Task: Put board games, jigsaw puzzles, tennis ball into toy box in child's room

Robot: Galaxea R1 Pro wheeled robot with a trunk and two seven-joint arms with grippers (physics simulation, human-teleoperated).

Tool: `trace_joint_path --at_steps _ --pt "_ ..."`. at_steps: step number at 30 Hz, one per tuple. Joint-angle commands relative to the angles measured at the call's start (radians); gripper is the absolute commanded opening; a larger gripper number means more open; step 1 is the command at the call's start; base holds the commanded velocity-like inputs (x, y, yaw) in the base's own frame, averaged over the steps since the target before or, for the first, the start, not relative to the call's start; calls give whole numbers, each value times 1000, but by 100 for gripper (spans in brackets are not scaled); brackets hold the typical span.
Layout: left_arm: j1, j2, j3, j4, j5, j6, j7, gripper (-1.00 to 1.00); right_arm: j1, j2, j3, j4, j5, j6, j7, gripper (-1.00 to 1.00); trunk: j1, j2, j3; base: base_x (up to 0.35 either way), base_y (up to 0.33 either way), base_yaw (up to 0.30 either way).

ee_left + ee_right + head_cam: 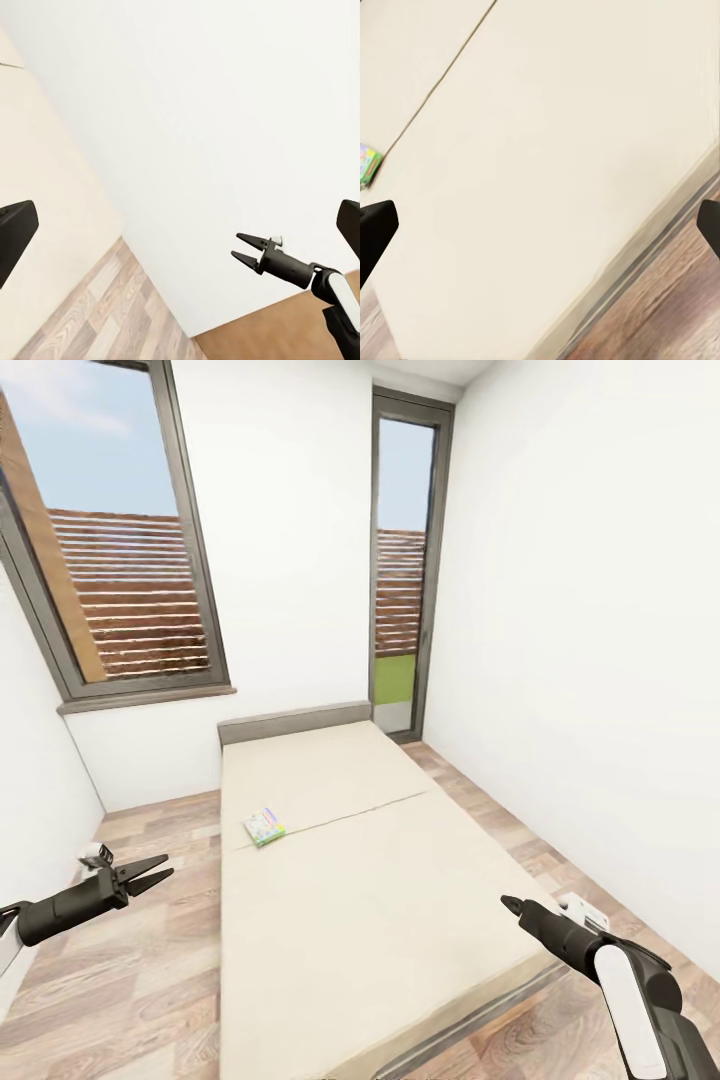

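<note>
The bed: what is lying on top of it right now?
On the bed, one small board game lies flat on the beige mattress, near its left edge by the seam. Nothing is covering it. The near end of the mattress is cut off by the picture's edge.

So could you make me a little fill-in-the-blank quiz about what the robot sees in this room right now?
1. One board game lies on the ____.
2. Both the left gripper and the right gripper hold ____.
3. The jaws of the left gripper stand ____.
4. The bed has its grey headboard against the wall below the ____.

Missing words: bed; nothing; open; window
</note>
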Motion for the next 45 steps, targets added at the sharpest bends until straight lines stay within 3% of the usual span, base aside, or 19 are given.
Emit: trace_joint_path --at_steps 1,15,22,35,45 --pt "-1 0 0 0 0 11 -4 100 -1 0 0 -1 -11 4 -10 100 1 -2 -2 -66 166 0" --pt "-1 0 0 0 0 11 -4 100 -1 0 0 -1 -11 4 -10 100 1 -2 -2 -49 257 0" --pt "-1 0 0 0 -1 11 -3 100 -1 0 1 -1 -11 4 -9 100 1 -2 -2 155 222 0" --pt "-1 0 0 0 -1 11 -4 100 -1 1 1 -1 -11 4 -10 100 1 -2 -2 70 91 -3" --pt "-1 1 1 0 0 11 -4 100 -1 1 0 -1 -14 4 -9 100 1 -2 -2 1 123 -204"
